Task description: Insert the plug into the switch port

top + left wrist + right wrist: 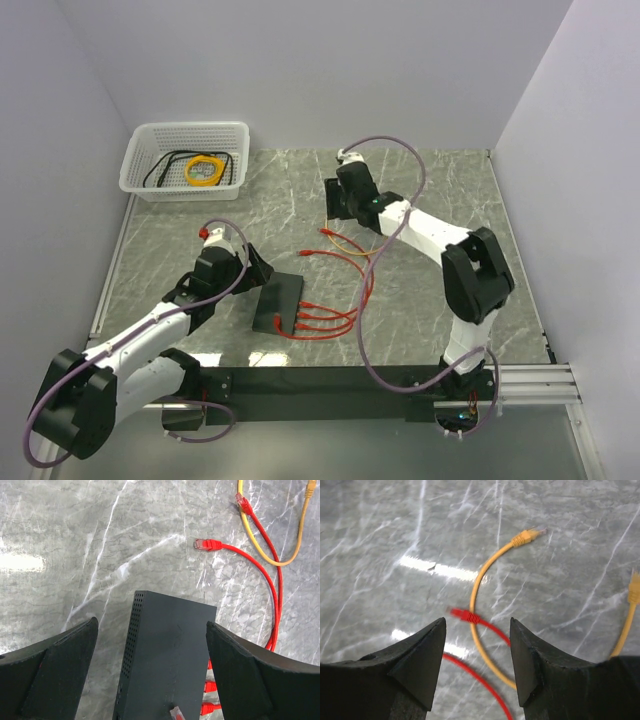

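Right now our right gripper (477,626) hangs over the tabletop (430,190) with its two fingers apart and nothing between them. The plug (462,614) lies flat on the tabletop just ahead of that gap, a little to the left of its middle. The plug's tip points left and its red cord runs off to the lower right. So the plug lies sideways across the gap, almost in line with the way the fingers shut. We think the gripper has to turn a bit before it can pinch the plug by its sides. A yellow cord (479,580) crosses the red one right behind the plug, so it could get caught too. Our left gripper (152,624) is spread wide, with one finger on each side of the black box (170,650), and we see a gap on both sides. Other red cords sit in the box's right side, where the switch port must be, but we cannot see the free hole. The right arm is much nearer the plug.
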You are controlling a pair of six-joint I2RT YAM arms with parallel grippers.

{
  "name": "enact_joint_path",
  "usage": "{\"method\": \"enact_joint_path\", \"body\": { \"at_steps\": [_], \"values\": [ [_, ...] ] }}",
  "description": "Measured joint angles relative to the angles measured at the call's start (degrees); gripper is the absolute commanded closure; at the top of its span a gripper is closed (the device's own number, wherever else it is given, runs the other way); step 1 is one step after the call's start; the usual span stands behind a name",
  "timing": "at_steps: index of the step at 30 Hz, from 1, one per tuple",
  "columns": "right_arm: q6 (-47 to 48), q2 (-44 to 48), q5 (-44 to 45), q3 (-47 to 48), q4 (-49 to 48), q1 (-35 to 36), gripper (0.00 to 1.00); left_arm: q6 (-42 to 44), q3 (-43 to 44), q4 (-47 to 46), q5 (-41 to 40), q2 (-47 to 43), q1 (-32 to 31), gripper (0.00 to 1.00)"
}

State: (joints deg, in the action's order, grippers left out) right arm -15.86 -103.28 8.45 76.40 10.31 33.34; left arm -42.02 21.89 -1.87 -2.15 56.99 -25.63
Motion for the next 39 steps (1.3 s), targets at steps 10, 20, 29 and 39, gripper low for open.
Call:
{"method": "enact_joint_path", "body": {
  "at_steps": [10, 20, 29, 39],
  "values": [
    [-2.0, -16.3, 1.1, 17.6, 11.1, -1.1, 0.39, 0.5, -0.1, -0.3, 0.1, -1.1, 0.0, 0.06],
    [-4.1, -27.9, 3.4, 32.8, 20.3, -1.1, 0.39, 0.6, -0.3, -0.5, 0.9, -1.9, 0.0, 0.07],
    [-6.6, -33.0, 5.5, 37.5, 25.5, -1.9, 0.44, 0.7, -1.1, -0.8, 0.9, -2.4, 0.0, 0.07],
    [-7.7, -37.1, 4.0, 44.3, 28.4, -2.8, 0.92, 0.7, -1.1, -0.9, 0.9, -2.6, 0.0, 0.08]
  ]
}}
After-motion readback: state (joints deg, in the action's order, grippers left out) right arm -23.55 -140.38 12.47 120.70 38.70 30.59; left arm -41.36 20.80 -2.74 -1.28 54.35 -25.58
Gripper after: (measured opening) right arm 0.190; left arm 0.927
